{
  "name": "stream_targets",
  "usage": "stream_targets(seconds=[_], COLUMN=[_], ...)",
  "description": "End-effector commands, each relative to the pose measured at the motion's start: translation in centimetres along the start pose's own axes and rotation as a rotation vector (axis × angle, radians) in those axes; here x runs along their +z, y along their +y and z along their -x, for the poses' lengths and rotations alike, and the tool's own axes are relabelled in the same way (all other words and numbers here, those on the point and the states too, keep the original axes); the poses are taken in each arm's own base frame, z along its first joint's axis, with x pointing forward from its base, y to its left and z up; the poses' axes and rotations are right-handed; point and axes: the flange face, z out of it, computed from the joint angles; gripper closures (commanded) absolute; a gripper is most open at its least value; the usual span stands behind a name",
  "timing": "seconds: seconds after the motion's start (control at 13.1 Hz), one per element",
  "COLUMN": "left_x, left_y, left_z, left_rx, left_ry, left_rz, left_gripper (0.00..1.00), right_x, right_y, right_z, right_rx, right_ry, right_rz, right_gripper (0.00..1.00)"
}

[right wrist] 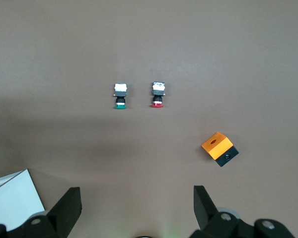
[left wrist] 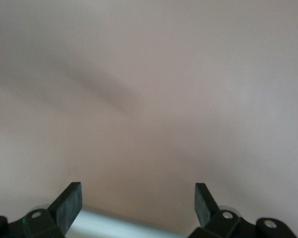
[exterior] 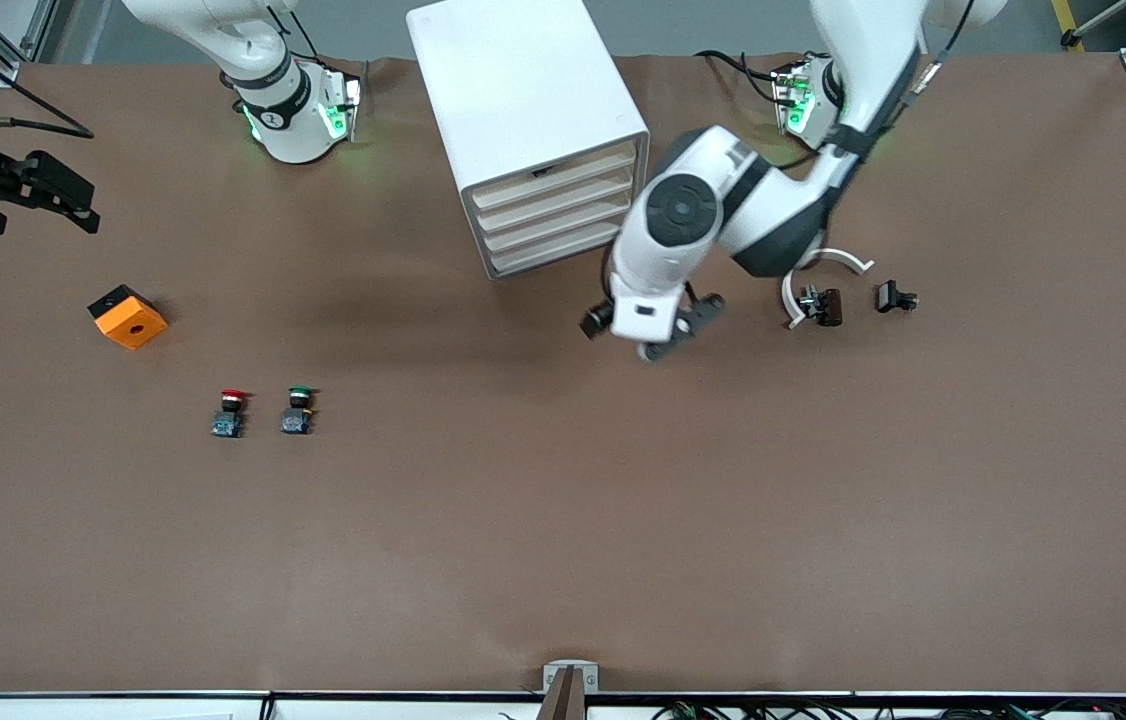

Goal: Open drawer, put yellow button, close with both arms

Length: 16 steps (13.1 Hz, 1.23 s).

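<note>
Just beside my left gripper (exterior: 668, 335), toward the bases, the tall white cabinet's top beige drawer (exterior: 555, 178) looks shut; my fingers (left wrist: 67, 203) are spread, empty. No yellow-capped button shows. My right gripper (right wrist: 136, 208), apart, waits. I should press the front squarely.

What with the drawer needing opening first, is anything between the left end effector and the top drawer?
Nothing visible does. The left end effector, open, hangs over the table in front of the cabinet, whose top drawer is shut. The right end effector waits, open, at the right arm's end.
</note>
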Motion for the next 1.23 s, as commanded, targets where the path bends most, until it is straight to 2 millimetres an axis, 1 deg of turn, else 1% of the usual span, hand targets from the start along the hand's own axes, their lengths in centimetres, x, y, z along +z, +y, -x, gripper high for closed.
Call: stream_targets(seconds=[0.0,0.15,0.23,0.31,0.38,0.46,0.54,0.61,0.69,0.77,0.84,0.92,1.0,1.07,1.15], left_x=[-2.5,-3.3,-3.9,-4.6,-6.3,-8.8,-11.2,-12.7,-13.7,-15.5,-17.0,-18.0,-18.4,-19.1,-19.6], left_y=[0.8,-0.5,-1.2,-1.8,-2.5,-3.8,-4.7,-5.6,-6.1,-6.5,-6.8,-7.9,-9.3,-10.1,-10.5], left_z=[-5.8,-9.8,-11.5,-12.7,-14.3,-16.0,-16.8,-17.6,-18.1,-18.5,-18.7,-19.6,-21.1,-21.4,-21.3], left_rx=[-0.032,-0.055,-0.056,-0.064,-0.086,-0.117,-0.127,-0.143,-0.150,-0.139,-0.113,-0.082,-0.067,-0.056,-0.050], left_ry=[0.084,0.126,0.144,0.156,0.174,0.197,0.217,0.228,0.227,0.223,0.218,0.209,0.196,0.192,0.188], left_rz=[0.037,0.035,0.037,0.042,0.063,0.091,0.115,0.120,0.107,0.081,0.062,0.026,0.006,0.000,-0.006], left_gripper=[0.00,0.00,0.00,0.00,0.00,0.00,0.00,0.00,0.00,0.00,0.00,0.00,0.00,0.00,0.00], right_x=[0.0,-0.2,-0.1,-0.2,-0.3,-0.3,-0.6,-0.6,-0.6,-0.6,-0.6,-0.7,-0.7,-0.7,-0.7], right_y=[0.0,0.1,0.2,0.2,0.2,0.2,0.3,0.3,0.3,0.3,0.3,0.3,0.2,0.2,0.2], right_z=[-0.6,-1.4,-1.6,-1.6,-1.6,-1.6,-1.6,-1.6,-1.6,-1.6,-1.6,-1.6,-1.6,-1.6,-1.6], right_rx=[0.003,0.005,0.005,0.005,0.005,0.006,0.007,0.007,0.009,0.009,0.009,0.009,0.007,0.007,0.007], right_ry=[0.003,0.006,0.006,0.008,0.009,0.011,0.017,0.017,0.017,0.015,0.017,0.019,0.019,0.019,0.019], right_rz=[-0.003,-0.001,-0.001,-0.001,-0.001,-0.001,-0.001,0.001,0.001,0.001,0.001,0.001,0.001,0.001,0.001], right_gripper=[0.00,0.00,0.00,0.00,0.00,0.00,0.00,0.00,0.00,0.00,0.00,0.00,0.00,0.00,0.00])
